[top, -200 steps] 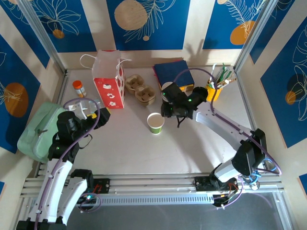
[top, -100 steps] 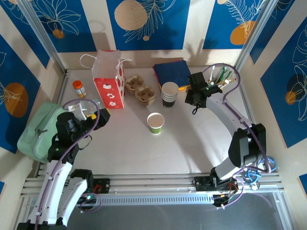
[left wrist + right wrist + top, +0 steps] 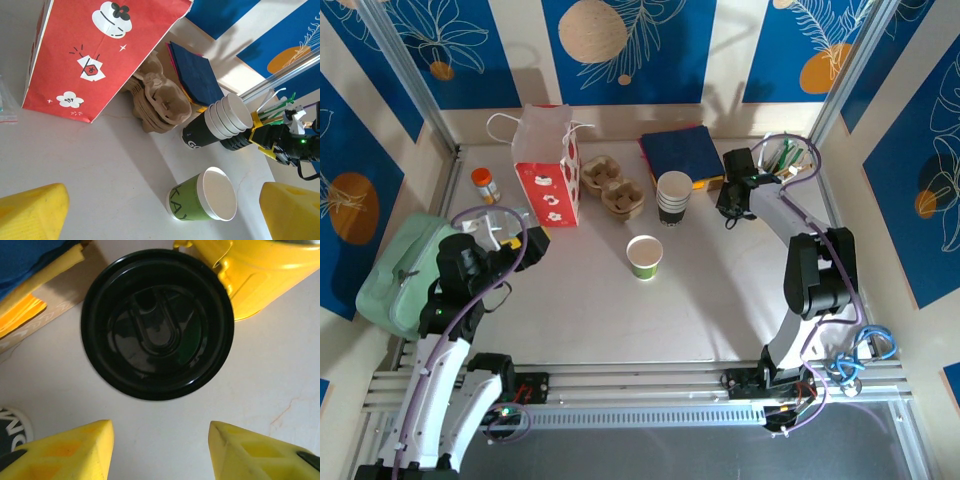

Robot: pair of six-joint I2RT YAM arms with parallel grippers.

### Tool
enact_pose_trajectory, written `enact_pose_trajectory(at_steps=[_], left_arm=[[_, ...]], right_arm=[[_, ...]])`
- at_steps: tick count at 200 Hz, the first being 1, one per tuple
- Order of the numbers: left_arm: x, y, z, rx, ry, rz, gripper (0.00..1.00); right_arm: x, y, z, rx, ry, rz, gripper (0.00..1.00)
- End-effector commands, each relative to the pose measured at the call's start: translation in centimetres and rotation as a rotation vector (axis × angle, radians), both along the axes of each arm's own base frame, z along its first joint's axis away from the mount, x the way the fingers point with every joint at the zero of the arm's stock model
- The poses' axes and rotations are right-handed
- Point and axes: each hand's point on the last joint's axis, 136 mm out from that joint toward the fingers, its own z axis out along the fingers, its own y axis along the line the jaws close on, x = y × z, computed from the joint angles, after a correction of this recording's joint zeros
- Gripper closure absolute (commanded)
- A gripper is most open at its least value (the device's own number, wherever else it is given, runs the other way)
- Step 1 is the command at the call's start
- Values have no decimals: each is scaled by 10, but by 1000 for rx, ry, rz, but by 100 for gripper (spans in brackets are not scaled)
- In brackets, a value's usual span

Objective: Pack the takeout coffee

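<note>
Black plastic: stack of round lids, standing on the table at the back right, just beside the yellow utensil cup (image 3: pixel 260 275) and close to the corner of the blue napkin stack (image 3: pixel 30 260); being round, it has no long axis to line up with.

Right gripper (image 3: pixel 160 450): hovers directly above the lids, camera looking straight down; fingers spread, bare table between them, nothing held. The lids lie just ahead of the fingertips, not between them. The gap looks narrower than the lids' width, so a pinch on the near rim seems likelier than a span across it.

Green paper cup (image 3: pixel 644 257): upright and open-mouthed, mid-table, well apart from the lids, toward the near left of them. The stack of dark cups (image 3: pixel 673 197) stands between the two along the back.

Left gripper (image 3: pixel 162 210): fingers spread to full width, empty, high at the left side. The wrist view faces the green cup, which sits ahead and slightly to the right of centre.

Reach: the right arm is by far the nearer to the lids; the cup lies between the two arms; a lid must travel near-left to meet it.
</note>
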Motion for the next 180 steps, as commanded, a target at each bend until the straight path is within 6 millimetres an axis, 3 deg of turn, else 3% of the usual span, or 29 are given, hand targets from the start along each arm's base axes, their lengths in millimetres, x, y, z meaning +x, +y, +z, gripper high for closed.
enact_pose_trajectory(at_steps=[1, 112, 180], left_arm=[[-1, 1, 17, 25, -43, -2, 3], [1, 2, 13, 32, -32, 4, 2], [2, 2, 13, 29, -29, 4, 2]], right_arm=[[18, -14, 11, -31, -66, -13, 46], [34, -30, 0, 17, -51, -47, 43], [38, -34, -8, 19, -22, -69, 51]])
